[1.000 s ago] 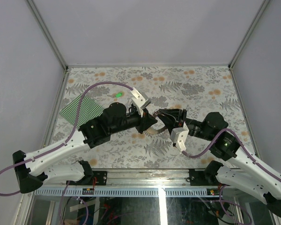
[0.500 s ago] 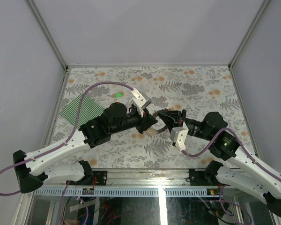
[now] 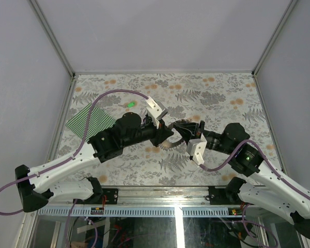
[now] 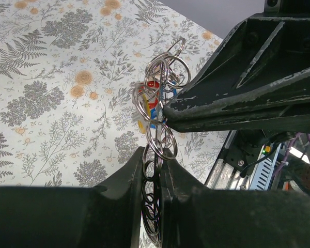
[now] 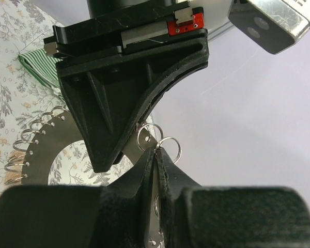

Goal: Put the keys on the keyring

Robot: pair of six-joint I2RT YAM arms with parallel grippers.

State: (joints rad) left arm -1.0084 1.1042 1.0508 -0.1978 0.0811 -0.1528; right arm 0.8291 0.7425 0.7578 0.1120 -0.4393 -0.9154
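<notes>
- The left gripper (image 4: 154, 157) and the right gripper (image 5: 155, 155) meet nose to nose over the middle of the flowered table (image 3: 222, 98), the left arm coming in from 8 o'clock and the right arm from 4 o'clock in the overhead view.
- The keyring (image 5: 67, 137) hangs in the air between them. It shows as a thin grey curved plate with small wire rings threaded along its rim.
- The left fingers (image 4: 119, 186) are drawn close together and pinch the lower run of the rings, which stands up from them towards 12 o'clock in the left wrist view.
- The right fingers (image 5: 173, 178) are pressed together on the thin edge of the grey plate, with two small rings standing just above their tips.
- Some keys (image 4: 151, 103) sit inside the ring cluster, with red, yellow and blue heads showing (how each is attached cannot be told). The tip of the right gripper's finger touches the cluster from 3 o'clock.
- A green key (image 3: 130, 105) lies alone on the table, at 10 o'clock from the meeting point.
- The green-and-white striped cloth (image 3: 88, 123) lies flat at 9 o'clock, near the table's left edge.
</notes>
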